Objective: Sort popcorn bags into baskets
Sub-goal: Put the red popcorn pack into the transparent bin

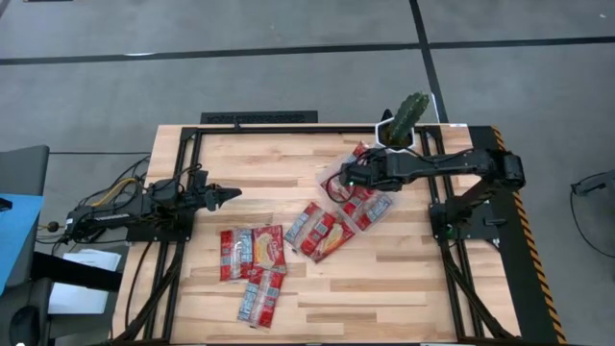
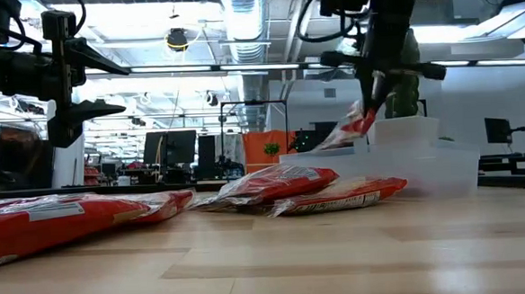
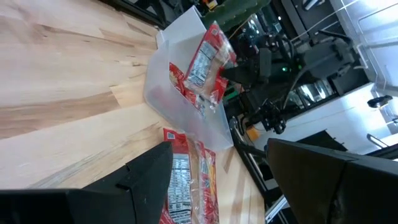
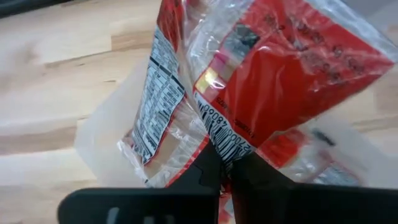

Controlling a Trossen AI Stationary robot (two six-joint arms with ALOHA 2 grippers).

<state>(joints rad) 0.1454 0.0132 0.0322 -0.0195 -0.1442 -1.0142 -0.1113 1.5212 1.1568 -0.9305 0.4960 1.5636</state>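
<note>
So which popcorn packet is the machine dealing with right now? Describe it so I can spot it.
Find the green cactus at the table's far edge; the clear tray lies just in front of it. Above that tray, the right pincer pinches one red packet by its edge. It alone hangs in the air; the others lie flat.

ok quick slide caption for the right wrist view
Right gripper shut on a red popcorn bag, holding it above the clear tray on the wooden table.

Held in the dark right gripper (image 4: 225,169), a popcorn bag (image 4: 273,74) shows glossy red, clear film, and a white black-printed label; below it, the see-through tray (image 4: 102,134).
</note>
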